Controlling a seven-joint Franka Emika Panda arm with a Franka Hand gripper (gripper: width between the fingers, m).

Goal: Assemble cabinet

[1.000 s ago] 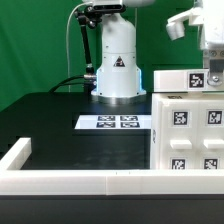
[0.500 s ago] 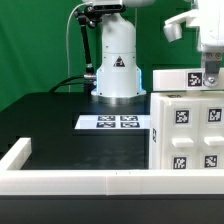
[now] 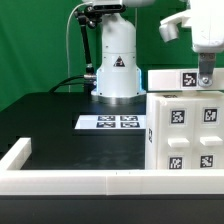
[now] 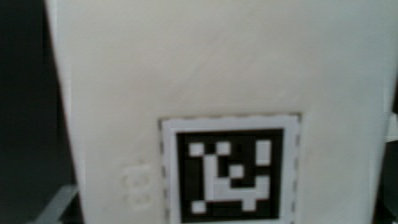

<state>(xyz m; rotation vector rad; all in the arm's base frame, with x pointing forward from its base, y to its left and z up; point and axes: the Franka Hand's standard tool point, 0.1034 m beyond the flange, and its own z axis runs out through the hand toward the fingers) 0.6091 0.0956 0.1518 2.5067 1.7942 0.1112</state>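
White plastic, the cabinet (image 3: pixel 185 135) stands near the bench's front edge, toward the exterior view's right corner. Your gripper (image 3: pixel 205 70) hangs at the tagged piece (image 3: pixel 165 77) on top; it is partly open, likely gripping that piece. Probably screwing that piece on: turn it level, gently.

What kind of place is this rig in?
Probably a robotics lab bench: an arm fixed on a black table, a green backdrop behind, plus a marker board and a tag-covered cabinet.
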